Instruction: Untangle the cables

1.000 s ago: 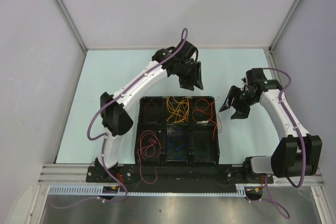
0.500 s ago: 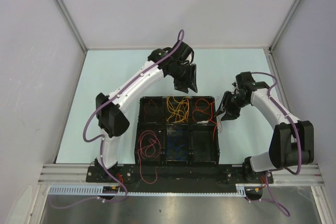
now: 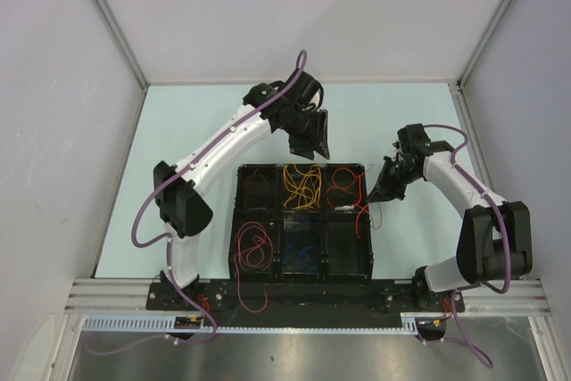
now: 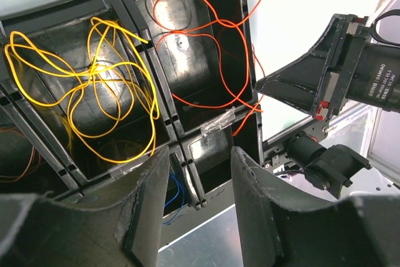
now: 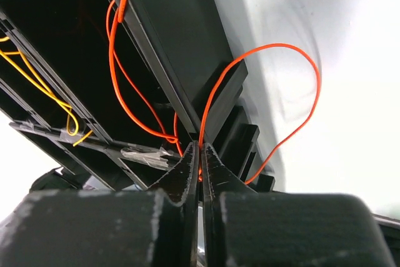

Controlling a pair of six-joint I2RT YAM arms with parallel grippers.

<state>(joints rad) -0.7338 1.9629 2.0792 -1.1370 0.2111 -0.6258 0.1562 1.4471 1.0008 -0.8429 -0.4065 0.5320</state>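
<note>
A black six-compartment tray (image 3: 235, 220) holds the cables. An orange-yellow cable (image 3: 303, 185) (image 4: 94, 85) fills the far middle compartment. The red cable (image 3: 346, 189) (image 4: 206, 48) lies in the far right compartment and loops out over the tray's right wall. A crimson cable (image 3: 252, 247) sits near left and a dark blue one (image 3: 303, 256) (image 4: 172, 198) near middle. My right gripper (image 3: 379, 192) (image 5: 200, 154) is shut on the red cable (image 5: 278, 44) at the tray's right wall. My left gripper (image 3: 314, 144) (image 4: 200, 154) hangs open and empty above the tray's far edge.
A strip of clear tape (image 4: 219, 122) sits on the tray divider near the red cable. Pale table surface (image 3: 178, 149) surrounds the tray, bounded by grey walls. A metal rail (image 3: 294, 296) runs along the near edge by the arm bases.
My right gripper moved left to the tray's right wall and shut on the red cable. The left arm drifted slightly left and back, still open.
</note>
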